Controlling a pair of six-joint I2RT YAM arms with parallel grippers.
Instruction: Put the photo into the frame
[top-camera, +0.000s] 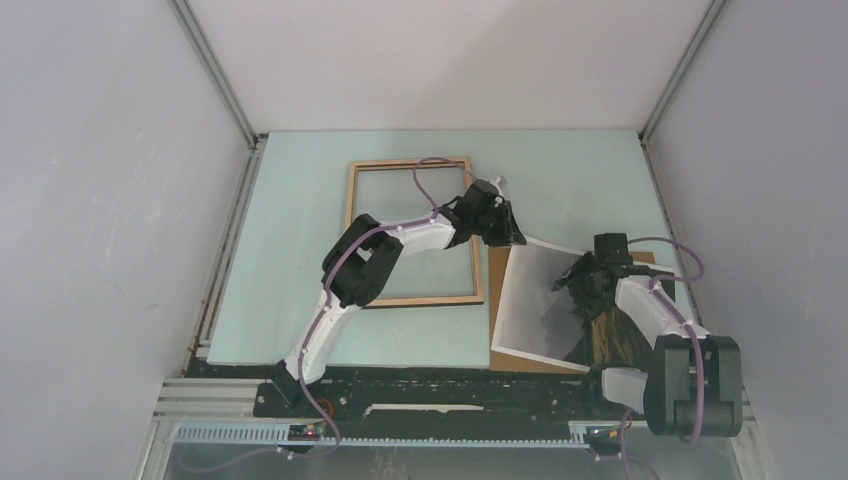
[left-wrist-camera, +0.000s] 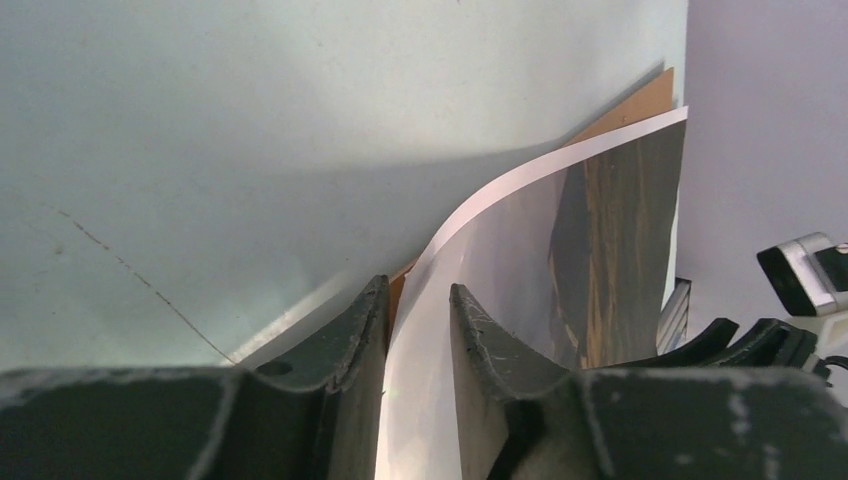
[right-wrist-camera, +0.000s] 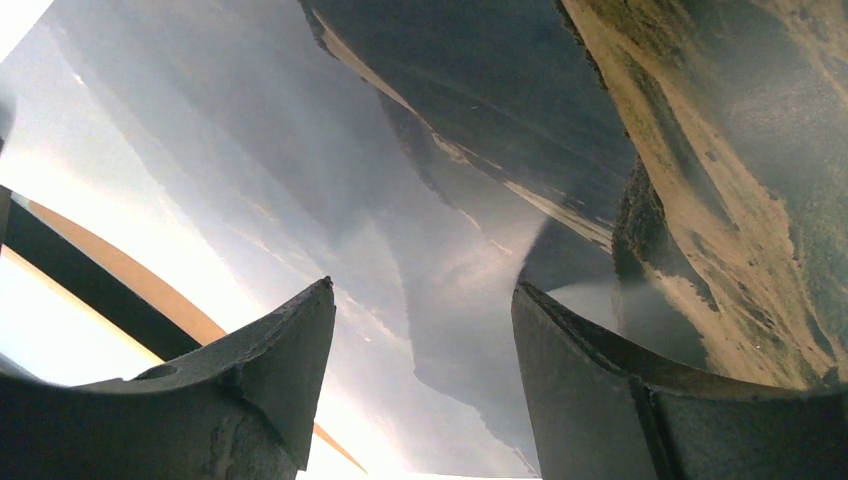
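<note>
**A:** Left gripper (left-wrist-camera: 418, 292) is closing on the photo (top-camera: 538, 305). The white-bordered sheet runs straight between its two dark fingers (left-wrist-camera: 358, 335), not yet pinched, at the edge that faces the frame (top-camera: 351, 215).

**B:** And that end is up off the surface. From the left wrist you can see the sheet bowing in a curve away from the frame, with the dark mountain side showing.

**A:** From above, the photo sits just beside the frame, wholly outside its rim and skewed against it.

**B:** Under it is the brown backing board (top-camera: 497, 270), with a strip peeking out on the frame side of the sheet.

**A:** The left arm lies across the frame to get there, its wrist past the rim on the photo side.

**B:** Right gripper (top-camera: 578, 283)?

**A:** Released, jaws spread wide and holding nothing. It is over the part of the photo farther from the frame, pointing down at the print.

**B:** Touching the paper?

**A:** Cannot tell. The right wrist view just fills with landscape between the two fingers.

**B:** The frame itself lies flat on the pale green table (top-camera: 290, 250), light wood rim up.
</note>
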